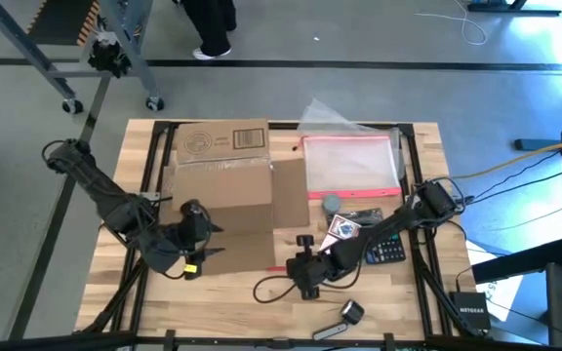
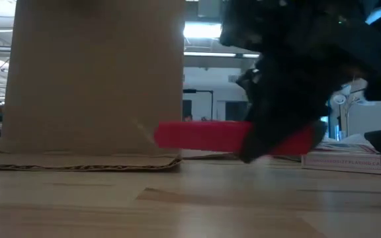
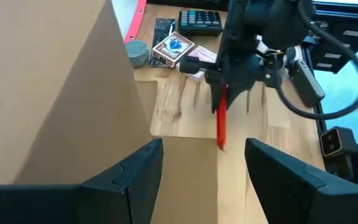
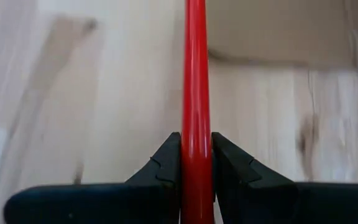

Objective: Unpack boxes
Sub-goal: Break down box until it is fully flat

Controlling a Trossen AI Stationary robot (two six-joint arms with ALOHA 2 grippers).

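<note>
The brown cardboard box [image 1: 224,183] stands at the table's middle left with its flaps spread on the wood; it also fills the left of the low view [image 2: 91,79]. Right of it, my right gripper [image 1: 299,276] is shut on a thin red rod [image 4: 196,74], low over the table [image 2: 204,137]. My left gripper [image 3: 204,168] hangs open above the box's near flap [image 1: 237,252], by the box's near side, touching nothing. The red rod [image 3: 220,124] points toward it. My right gripper pinches the red rod [image 4: 196,155] between its two fingers, at the rod's right end. The fingers slant down from the table's right, and the rod runs on past their tips toward the box. Whether the rod's free end [image 3: 220,144] touches the wood, I cannot tell.
A clear pouch with a pink-red edge [image 1: 351,166] lies at the far right. Nearer are a grey round piece [image 1: 332,203], a pack of playing cards [image 1: 342,229] and a calculator [image 1: 388,252]. A small dark and silver object [image 1: 344,317] lies near the front edge.
</note>
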